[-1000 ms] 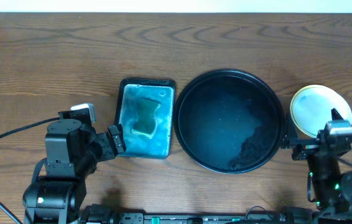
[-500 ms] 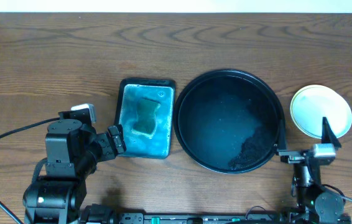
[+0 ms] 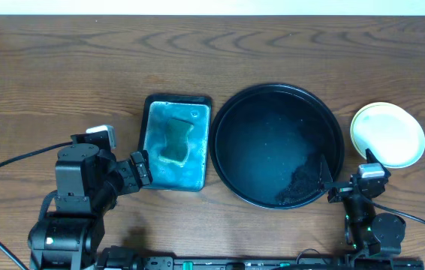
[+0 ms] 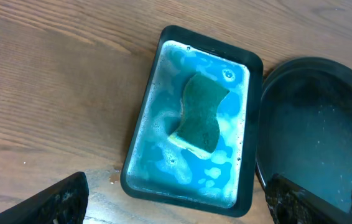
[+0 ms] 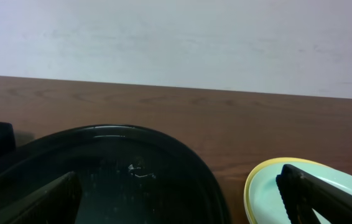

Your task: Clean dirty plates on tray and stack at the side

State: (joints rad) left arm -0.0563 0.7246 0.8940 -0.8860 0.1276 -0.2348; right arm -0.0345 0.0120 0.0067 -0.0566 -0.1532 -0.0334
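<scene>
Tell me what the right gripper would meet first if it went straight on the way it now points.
Probably nothing along its midline: the right gripper points over bare wood between the large round black tray and the round mint-and-yellow plates. Its open fingers line up with both; height is unclear.

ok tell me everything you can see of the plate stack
The plate stack sits flat on bare wood just right of the black tray, close but apart from it. On top lies a pale mint plate, round, glossy, its face clean with no scribbles. A yellow rim shows beneath it; how many plates lie under cannot be told. Nothing else touches it.
</scene>
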